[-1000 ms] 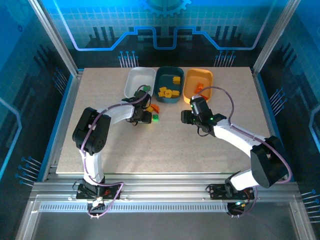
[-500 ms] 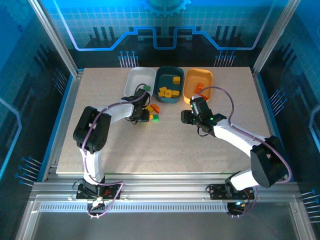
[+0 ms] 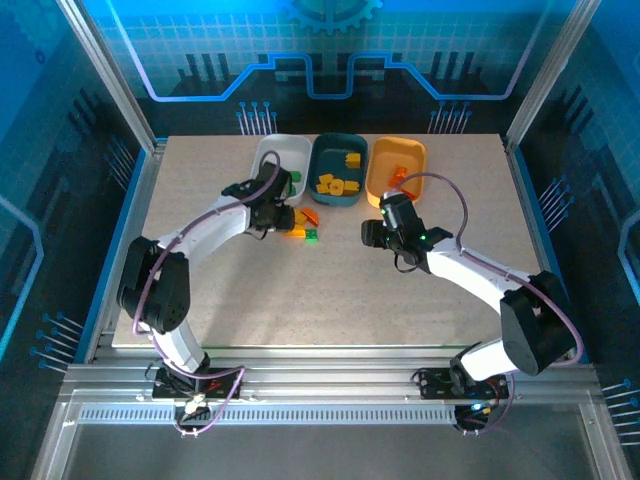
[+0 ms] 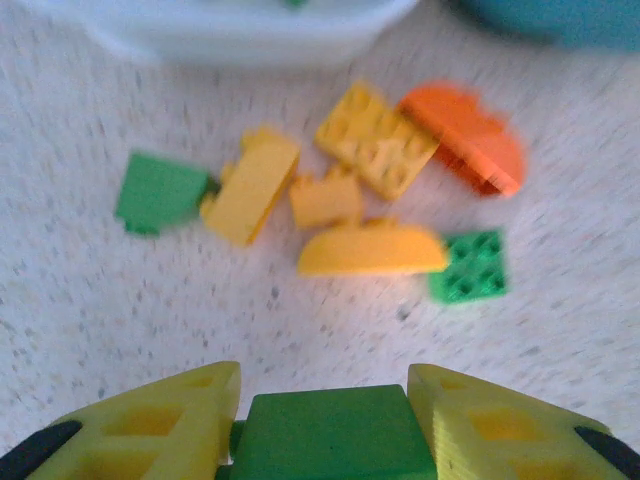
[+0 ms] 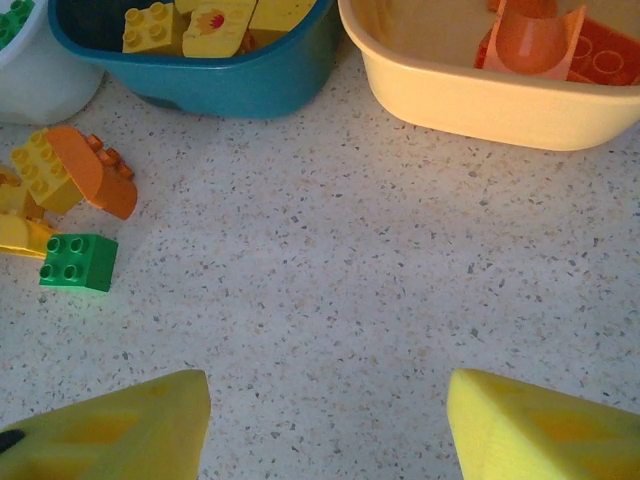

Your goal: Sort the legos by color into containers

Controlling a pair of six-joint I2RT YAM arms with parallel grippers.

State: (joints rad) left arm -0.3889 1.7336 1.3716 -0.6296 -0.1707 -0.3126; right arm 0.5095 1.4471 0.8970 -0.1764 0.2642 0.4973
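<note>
The left pincer (image 4: 318,395) is clenched on a dark green brick (image 4: 330,440), which sits squarely between its two yellow fingers (image 4: 160,420) above the speckled table (image 4: 120,330). Just ahead of it lies a loose heap of bricks. Nearest is a yellow half-round piece (image 4: 370,250) with a green studded square (image 4: 470,265) just beside it on the right. Behind those come a small yellow block (image 4: 327,198), a long yellow brick (image 4: 252,185) to the left of that, and a flat green brick (image 4: 155,190) at the heap's far left. Further on, a yellow studded brick (image 4: 375,138) touches an orange rounded brick (image 4: 465,140) on its right. Beyond the heap the white tray (image 4: 240,30) stands straight ahead and the teal tray (image 4: 560,20) ahead to the right, both blurred. The right pincer (image 5: 330,400) is released, its fingers spread wide with nothing between them, low over bare table. The same heap lies ahead on its left. Further off on that side, the teal tray holds yellow bricks (image 5: 215,20), and a green piece (image 5: 12,22) shows in the corner of the white tray at the far left. Far ahead on its right stands the yellow-orange tray (image 5: 480,105) with orange pieces (image 5: 540,40) in it.
</note>
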